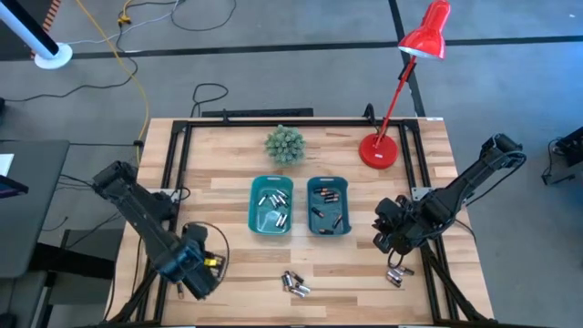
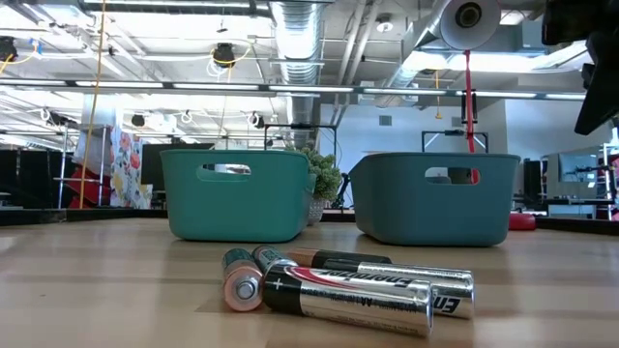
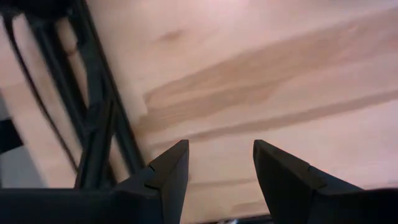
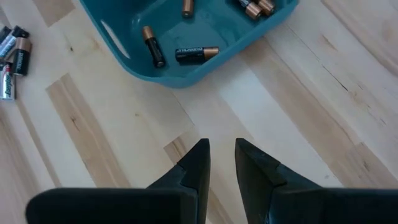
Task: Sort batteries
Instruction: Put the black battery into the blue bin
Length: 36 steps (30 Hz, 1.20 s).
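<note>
Small silvery-and-dark cylindrical batteries (image 1: 294,284) lie loose at the wooden bench's (image 1: 228,273) six o'clock edge, between both empty grippers: left fingers (image 3: 168,174) released, right fingers (image 4: 196,163) slightly parted.

Lab or workshop: exposed ceiling ducts (image 2: 300,29), strip lights, floor cables (image 1: 127,55), equipment racks.

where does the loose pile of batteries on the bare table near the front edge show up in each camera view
High view: the loose batteries lie at bottom centre, in front of the two teal bins.
Low view: they fill the foreground, bottom centre.
Left wrist view: not in it, just bare wood, black frame rails and a cable.
Right wrist view: at the picture's upper left edge.
Shared landmark: the right teal bin, also in the low view and right wrist view.
</note>
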Each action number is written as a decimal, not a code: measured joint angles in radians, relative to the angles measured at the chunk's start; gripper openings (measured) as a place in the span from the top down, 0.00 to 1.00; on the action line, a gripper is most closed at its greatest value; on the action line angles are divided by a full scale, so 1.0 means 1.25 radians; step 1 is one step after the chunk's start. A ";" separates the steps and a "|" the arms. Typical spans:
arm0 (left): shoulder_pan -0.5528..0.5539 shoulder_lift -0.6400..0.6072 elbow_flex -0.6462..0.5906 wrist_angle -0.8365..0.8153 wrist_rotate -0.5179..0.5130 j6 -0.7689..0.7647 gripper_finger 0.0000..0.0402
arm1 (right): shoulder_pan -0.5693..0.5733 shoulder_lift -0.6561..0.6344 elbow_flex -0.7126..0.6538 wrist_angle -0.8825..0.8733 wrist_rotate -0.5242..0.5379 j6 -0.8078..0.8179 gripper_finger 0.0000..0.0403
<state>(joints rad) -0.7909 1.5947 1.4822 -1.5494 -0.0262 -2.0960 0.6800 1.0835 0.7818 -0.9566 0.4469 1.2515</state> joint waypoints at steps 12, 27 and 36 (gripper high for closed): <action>-0.029 0.172 0.000 0.091 0.198 0.358 0.57 | 0.000 0.001 0.000 0.016 0.000 -0.005 0.77; -0.060 0.339 0.000 0.115 0.380 0.738 0.57 | -0.027 0.001 0.000 0.103 0.000 -0.003 0.77; -0.073 0.349 0.000 0.066 0.328 0.767 0.56 | -0.068 0.001 0.000 0.188 0.000 -0.002 0.77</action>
<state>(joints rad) -0.8822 2.0308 1.4818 -1.4674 0.3836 -1.1378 0.5954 1.0851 0.7815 -0.7210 0.4469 1.2491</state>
